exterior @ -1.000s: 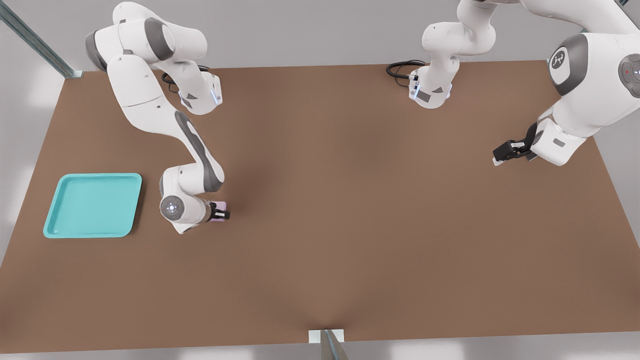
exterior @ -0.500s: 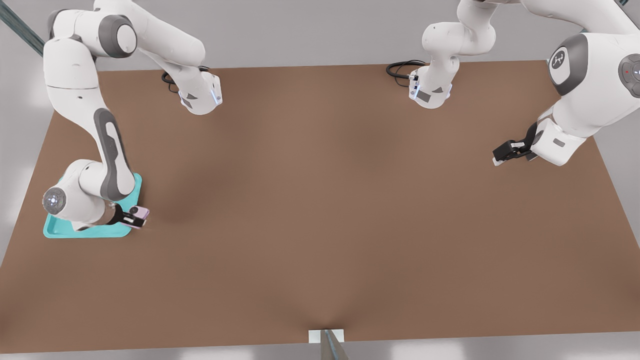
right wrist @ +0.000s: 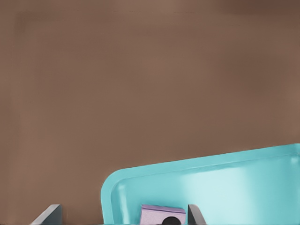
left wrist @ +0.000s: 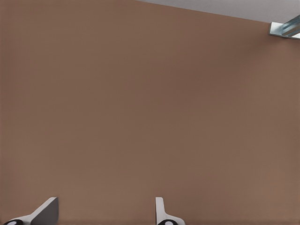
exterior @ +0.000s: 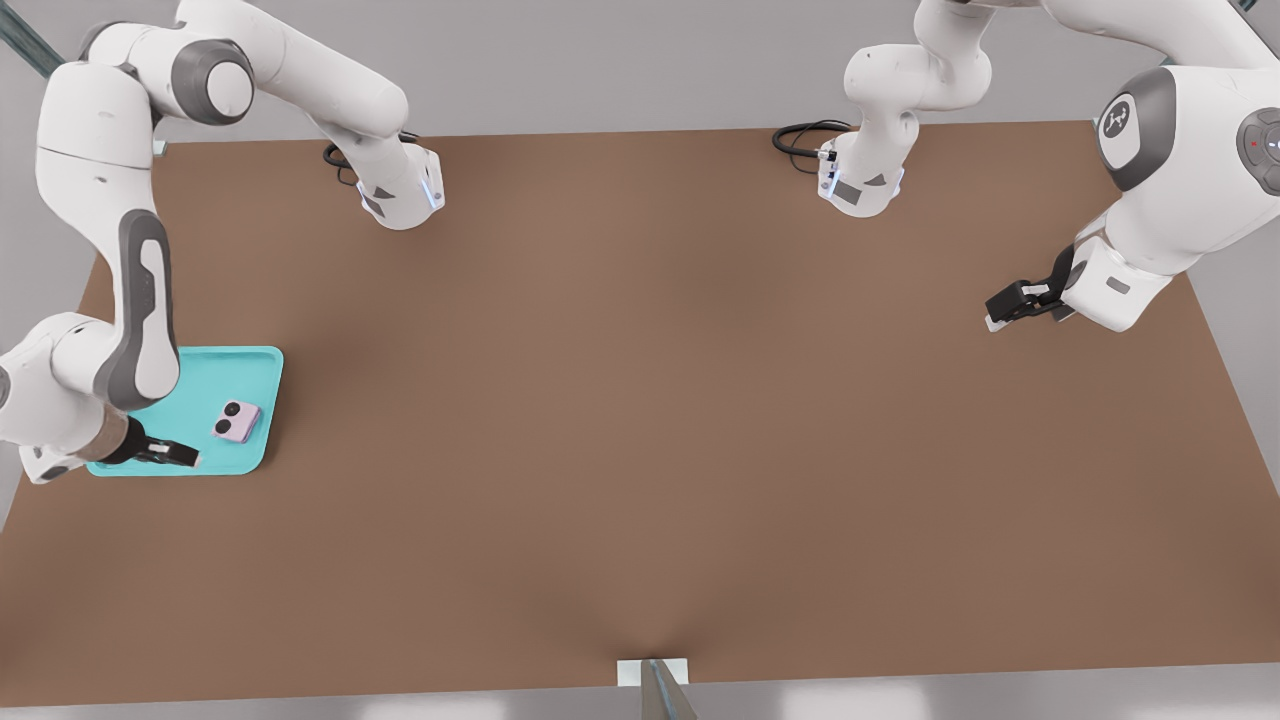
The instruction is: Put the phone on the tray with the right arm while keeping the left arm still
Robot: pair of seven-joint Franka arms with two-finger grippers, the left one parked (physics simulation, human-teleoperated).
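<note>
The pale pink-lilac phone (exterior: 237, 421) lies flat in the turquoise tray (exterior: 205, 372), lenses up, near the tray's corner on the front view's right. My gripper (exterior: 187, 459) hovers over the tray's near rim, just to the front view's left of the phone and apart from it. It is open and holds nothing. In the right wrist view its two fingertips stand wide apart, with the phone (right wrist: 157, 214) and the tray (right wrist: 234, 183) showing beyond them. My right arm (exterior: 140, 300) covers the tray's far left part.
The brown table (exterior: 650, 400) spreads to the front view's right of the tray. The parked arm's gripper (exterior: 1012, 303) hangs over the table's right side. Black cables (exterior: 805, 137) lie at the back edge, and a metal bracket (exterior: 652, 673) sits at the front edge.
My arm swung to the front view's left, carrying the phone from the table to the tray. The gripper then opened, left the phone in the tray and drew back further left.
</note>
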